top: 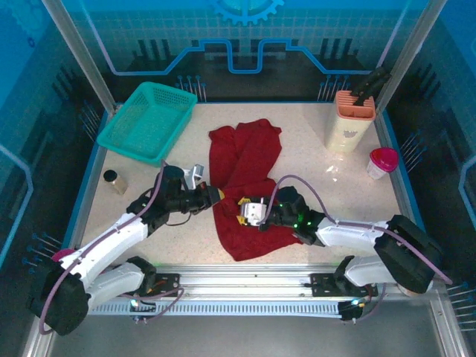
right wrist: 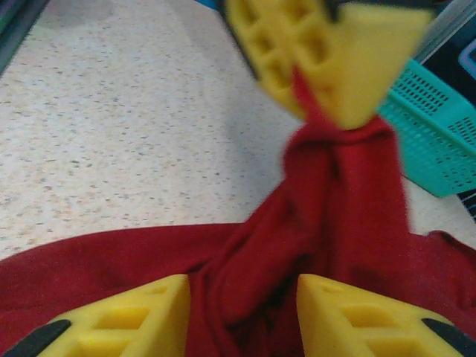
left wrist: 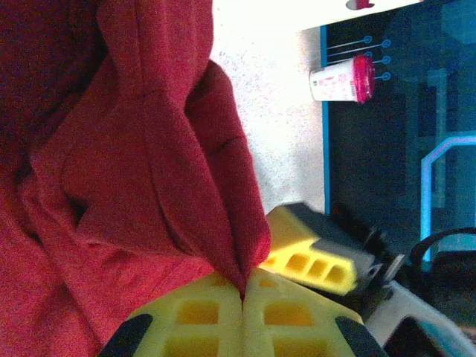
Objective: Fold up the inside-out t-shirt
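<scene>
The inside-out t-shirt (top: 245,167) lies crumpled, dark red, at the middle of the table. My left gripper (top: 218,195) is at its left edge, shut on a pinched ridge of the cloth (left wrist: 186,171) that rises from between the yellow fingertips (left wrist: 243,294). My right gripper (top: 243,212) sits close beside it over the shirt's lower part. Its jaws stand open, with a loose fold of the shirt (right wrist: 297,245) lying between the two yellow fingers (right wrist: 244,305). The left gripper's fingers (right wrist: 320,67) show just ahead, pulling the cloth up taut.
A teal basket (top: 146,121) stands at the back left. At the back right stand an orange holder (top: 351,119) with a dark tool and a white cup with a pink lid (top: 381,162). A small dark cylinder (top: 114,181) is at the left edge.
</scene>
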Robot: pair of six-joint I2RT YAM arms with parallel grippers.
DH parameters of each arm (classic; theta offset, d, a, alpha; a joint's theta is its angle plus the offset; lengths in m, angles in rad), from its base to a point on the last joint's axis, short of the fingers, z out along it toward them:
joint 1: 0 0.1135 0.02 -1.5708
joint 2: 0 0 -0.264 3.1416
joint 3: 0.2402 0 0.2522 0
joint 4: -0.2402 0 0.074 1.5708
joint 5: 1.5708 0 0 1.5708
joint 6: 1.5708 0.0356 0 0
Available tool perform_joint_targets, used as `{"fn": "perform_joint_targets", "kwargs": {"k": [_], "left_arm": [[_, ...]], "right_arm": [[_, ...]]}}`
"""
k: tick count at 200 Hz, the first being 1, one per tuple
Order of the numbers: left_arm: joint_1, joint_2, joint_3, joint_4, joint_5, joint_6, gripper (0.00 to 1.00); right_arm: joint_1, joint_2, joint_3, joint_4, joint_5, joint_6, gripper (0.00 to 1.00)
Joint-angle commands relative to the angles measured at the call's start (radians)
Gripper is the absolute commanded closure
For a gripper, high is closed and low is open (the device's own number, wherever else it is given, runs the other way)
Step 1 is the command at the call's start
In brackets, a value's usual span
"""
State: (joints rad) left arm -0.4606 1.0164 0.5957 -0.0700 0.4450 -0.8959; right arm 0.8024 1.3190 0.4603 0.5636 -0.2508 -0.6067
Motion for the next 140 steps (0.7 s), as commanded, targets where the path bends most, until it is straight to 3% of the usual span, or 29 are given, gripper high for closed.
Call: {"fn": "perform_joint_targets", "kwargs": {"k": [1,32,48,72,90,110,129,140], "left_arm": [[0.007,-0.003,-0.010,0.027,0.045,-0.031,1.00],[0.007,-0.009,-0.035,0.088,0.078,-0.071,0.99],[0.009,-0.016,-0.047,0.120,0.104,-0.087,0.98],[0.028,-0.007,-0.081,0.204,0.154,-0.120,0.99],[0.060,-0.008,-0.100,0.220,0.169,-0.151,1.00],[0.098,-0.018,-0.126,0.186,0.114,-0.167,1.00],[0.151,-0.001,-0.153,0.158,0.077,-0.177,1.00],[0.172,0.006,-0.167,0.136,0.042,-0.176,1.00]], "right_arm": [[-0.037,0.031,0.054,0.081,-0.092,0.011,0.55],[-0.030,0.109,0.120,0.032,-0.156,-0.035,0.59],[0.001,0.164,0.122,0.093,-0.092,-0.044,0.67],[0.040,0.246,0.101,0.250,0.038,-0.032,1.00],[0.042,0.246,0.087,0.293,0.031,0.013,1.00],[0.051,0.218,0.096,0.277,0.009,0.076,1.00],[0.115,0.206,0.118,0.237,-0.012,0.065,1.00],[0.179,0.223,0.191,0.083,0.118,0.066,1.00]]}}
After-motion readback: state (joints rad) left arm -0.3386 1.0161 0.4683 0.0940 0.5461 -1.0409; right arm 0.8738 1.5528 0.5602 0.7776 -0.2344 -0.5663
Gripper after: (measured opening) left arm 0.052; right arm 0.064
